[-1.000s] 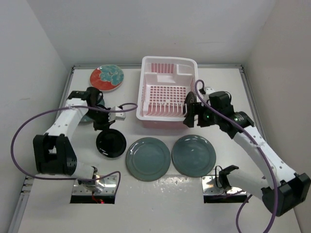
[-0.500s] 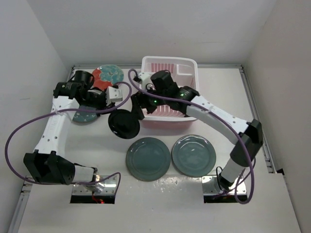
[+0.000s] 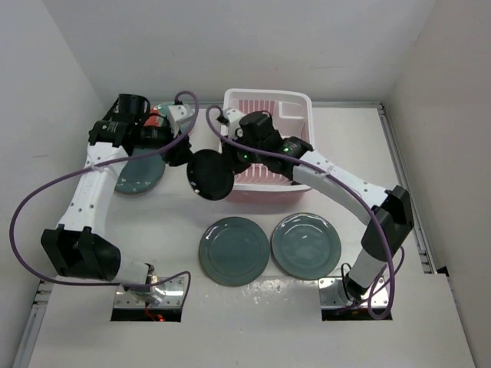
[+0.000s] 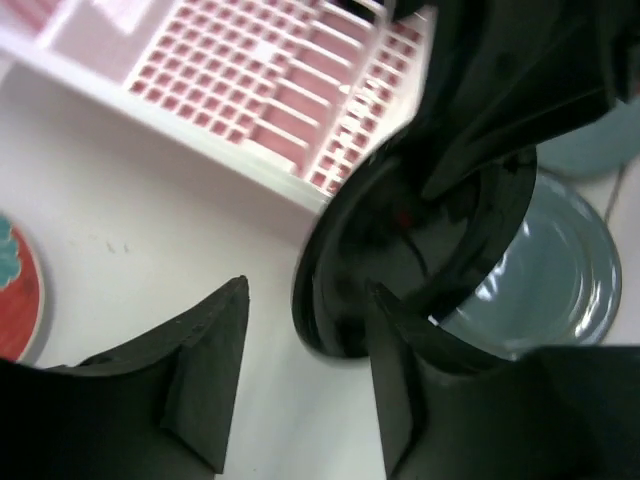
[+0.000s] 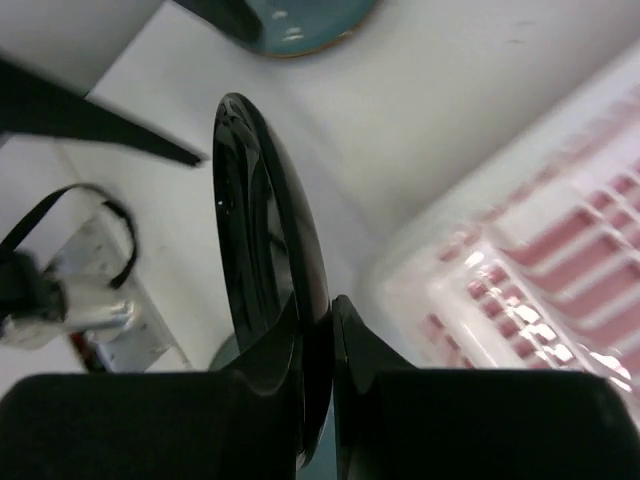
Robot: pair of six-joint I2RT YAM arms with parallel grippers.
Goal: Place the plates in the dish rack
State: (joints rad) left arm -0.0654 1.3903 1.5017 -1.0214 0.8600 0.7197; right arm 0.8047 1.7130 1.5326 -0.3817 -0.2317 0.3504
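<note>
Black, small and round, the glossy plate (image 3: 212, 175) is held tilted above the white table (image 3: 337, 138), just beside the front-left corner of the pink-and-white slotted plastic dish rack (image 3: 265, 103). The right gripper (image 5: 318, 310) is clamped on the plate's rim. The left gripper (image 4: 308, 290) has its fingers spread apart at the plate's edge. Two large grey-teal round plates (image 3: 234, 251) (image 3: 306, 245) lie flat, side by side, near the arm bases.
</note>
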